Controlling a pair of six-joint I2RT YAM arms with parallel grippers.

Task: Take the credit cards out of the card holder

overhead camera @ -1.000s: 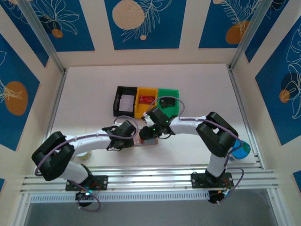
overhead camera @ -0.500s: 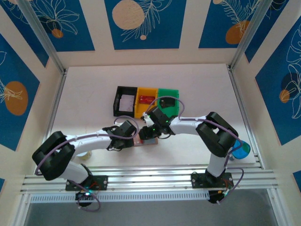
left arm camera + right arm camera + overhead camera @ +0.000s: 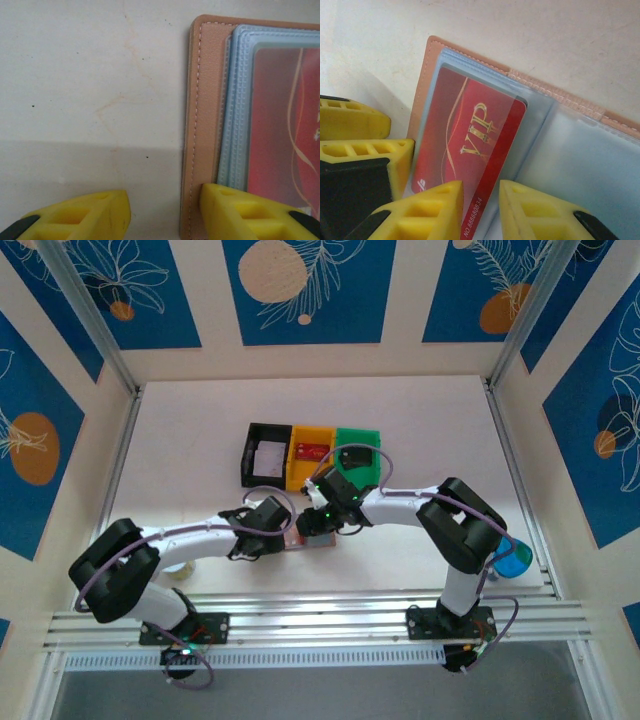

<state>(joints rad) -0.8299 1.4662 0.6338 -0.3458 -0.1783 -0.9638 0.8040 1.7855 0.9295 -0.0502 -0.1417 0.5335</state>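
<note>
Top external: the card holder lay open near the middle of the near edge of the surface. The left fingers and right fingers met over it.

Left wrist: the left fingers stood moderately apart and clamped nothing. One tip sat on the holder's stitched tan border, the other on bare surface just beside it. That tip probably needed firm downward pressure, so the holder would not slide along with the card.

Right wrist: the right fingers were narrow, and the end of the red card crossed the gap between them, not visibly pinched. The card sat partly out of its clear pocket. The pull would best run straight and low along the pocket, so no corner snagged the plastic. The card read "VIP" in gold, and white print along its edge began "NO 8888". The later digits were uncertain.
</note>
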